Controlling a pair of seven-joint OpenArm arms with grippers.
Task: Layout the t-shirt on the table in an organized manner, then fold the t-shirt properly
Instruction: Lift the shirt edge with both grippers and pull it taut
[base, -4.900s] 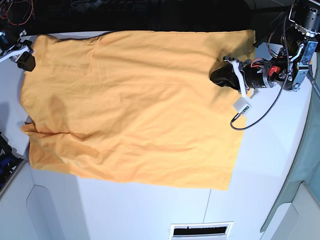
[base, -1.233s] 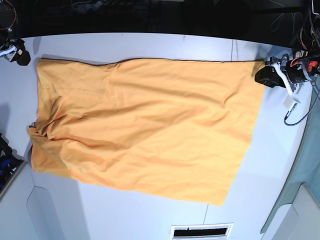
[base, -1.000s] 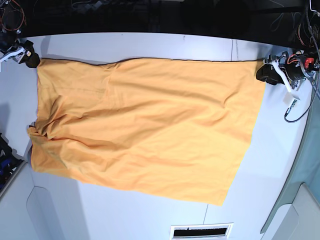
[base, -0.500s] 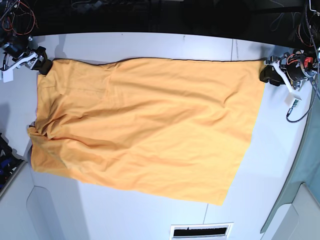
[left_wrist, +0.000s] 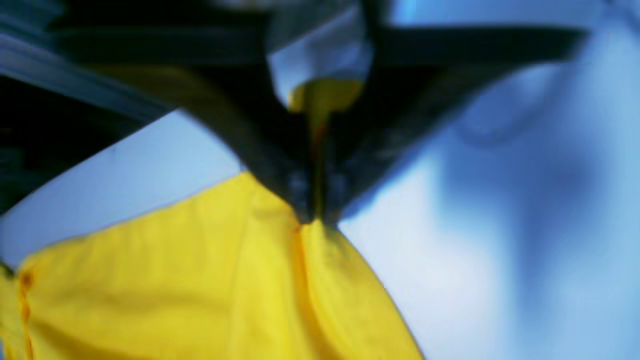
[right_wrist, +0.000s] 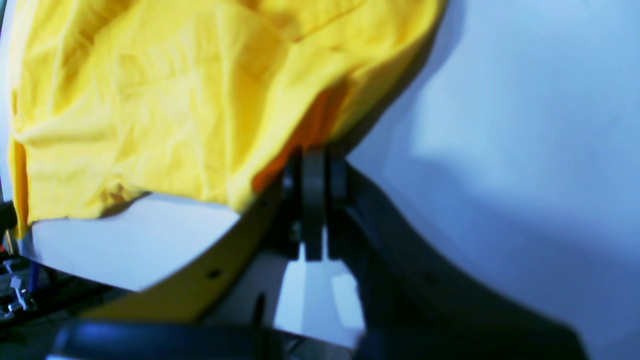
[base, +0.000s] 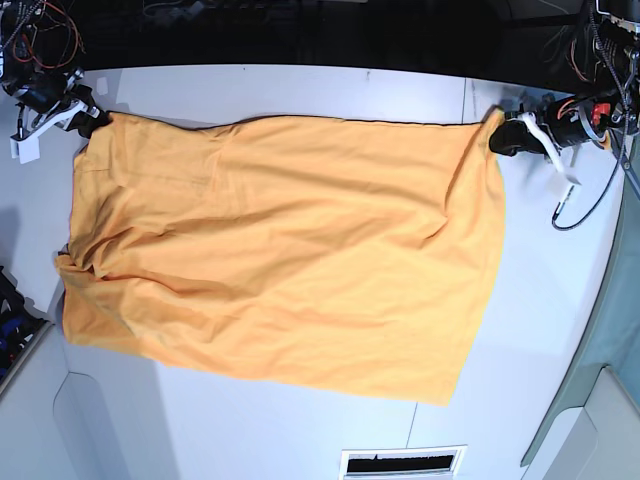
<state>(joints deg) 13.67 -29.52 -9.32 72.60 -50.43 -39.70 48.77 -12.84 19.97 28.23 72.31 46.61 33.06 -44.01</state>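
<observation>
Base view, left to right: right gripper (base: 90, 122) at upper left, pinched on one far corner of the t-shirt (base: 280, 250); shirt spread across the table (base: 300, 430), long axis side to side; left gripper (base: 500, 133) at upper right, clamped on the opposite far corner.

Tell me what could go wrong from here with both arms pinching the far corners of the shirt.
1. The left gripper grips only a thin pinch of the t-shirt at its corner; a harder pull could slip it free.
2. The right gripper holds a bunched fold, so a crease may be carried into the layout.
3. The near left edge is rumpled on the table; folding now would likely trap those wrinkles.
</observation>
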